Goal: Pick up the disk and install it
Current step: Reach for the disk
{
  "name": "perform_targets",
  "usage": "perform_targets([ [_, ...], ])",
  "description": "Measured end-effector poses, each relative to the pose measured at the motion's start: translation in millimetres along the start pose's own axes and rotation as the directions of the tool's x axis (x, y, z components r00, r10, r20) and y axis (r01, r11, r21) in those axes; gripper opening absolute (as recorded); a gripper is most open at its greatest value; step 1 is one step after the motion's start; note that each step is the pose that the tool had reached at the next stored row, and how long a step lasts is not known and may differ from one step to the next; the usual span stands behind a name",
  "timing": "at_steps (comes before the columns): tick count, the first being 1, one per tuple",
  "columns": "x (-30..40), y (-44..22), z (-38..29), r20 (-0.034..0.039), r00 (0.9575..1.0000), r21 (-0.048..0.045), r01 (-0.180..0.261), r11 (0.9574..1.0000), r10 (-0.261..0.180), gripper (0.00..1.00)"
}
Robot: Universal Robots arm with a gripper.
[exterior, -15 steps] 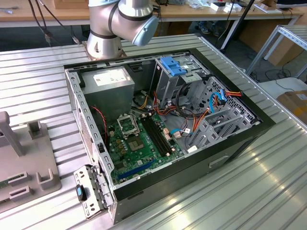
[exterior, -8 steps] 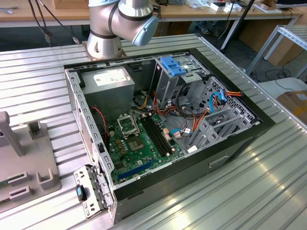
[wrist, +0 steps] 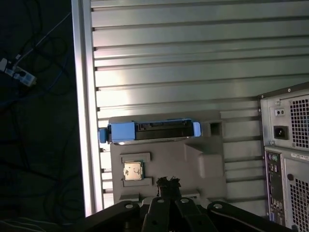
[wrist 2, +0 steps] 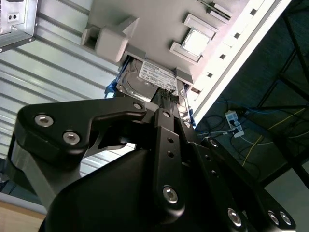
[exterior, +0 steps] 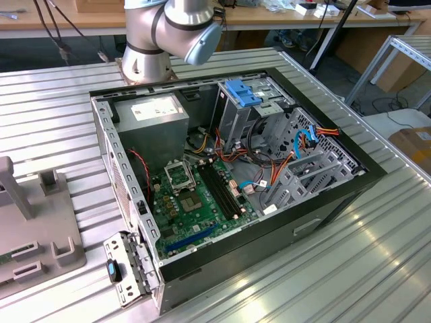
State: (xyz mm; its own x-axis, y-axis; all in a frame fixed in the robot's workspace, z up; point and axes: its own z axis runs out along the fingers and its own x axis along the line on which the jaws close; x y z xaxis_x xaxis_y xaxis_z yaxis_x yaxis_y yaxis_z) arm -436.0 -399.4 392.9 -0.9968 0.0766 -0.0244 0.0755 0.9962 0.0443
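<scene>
Inspector: Blue-framed disk (wrist: 149, 131): where was it?

Officer: It stood on edge in the grey holder (exterior: 37, 215), eight o'clock from the computer case (exterior: 111, 145), exterior view. The hand (wrist: 168, 182) was near it; open or closed could not be told.

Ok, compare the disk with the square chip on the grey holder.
The disk stands on edge in a slot; the chip lies flat in a recess. The disk is far larger, long and blue-framed; the chip is small, square and silvery. Both sit in the grey holder on the slatted table.
</scene>
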Motion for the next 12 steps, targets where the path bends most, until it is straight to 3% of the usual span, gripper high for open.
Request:
perform_targets([
  [3,6.7,2.5,0.0,0.0000,1.0000,0.0000,0.000,1.0000,0.000,0.11],
  [12,7.7,3.5,0.0,0.0000,1.0000,0.0000,0.000,1.0000,0.000,0.11],
])
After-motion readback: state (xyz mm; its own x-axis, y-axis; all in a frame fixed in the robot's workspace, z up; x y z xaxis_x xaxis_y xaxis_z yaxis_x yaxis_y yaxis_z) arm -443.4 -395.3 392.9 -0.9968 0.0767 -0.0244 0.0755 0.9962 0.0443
